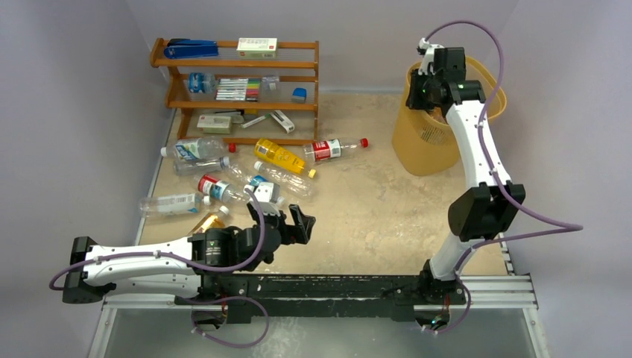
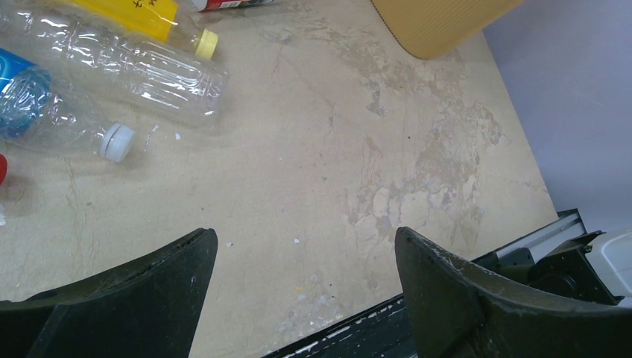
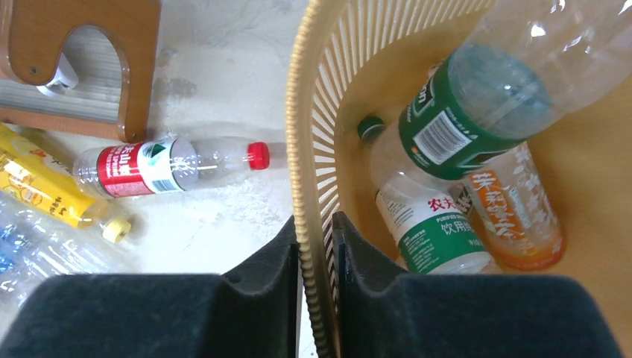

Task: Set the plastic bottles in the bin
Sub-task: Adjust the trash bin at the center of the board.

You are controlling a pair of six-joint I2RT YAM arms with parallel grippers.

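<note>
Plastic bottles point(image 1: 216, 188) lie scattered on the tabletop point(image 1: 373, 201) before the wooden shelf rack point(image 1: 238, 82), with three more inside the yellow-orange bin point(image 1: 421, 145) at far right. At the rim, the right hand point(image 3: 317, 233) pinches the bin's slatted wall. The left hand point(image 2: 305, 250) gapes wide over bare tabletop near the scatter.

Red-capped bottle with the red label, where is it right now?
In the top view the red-capped bottle lies flat beside the right foot of the wooden rack, between the yellow bottle and the bin.
</note>
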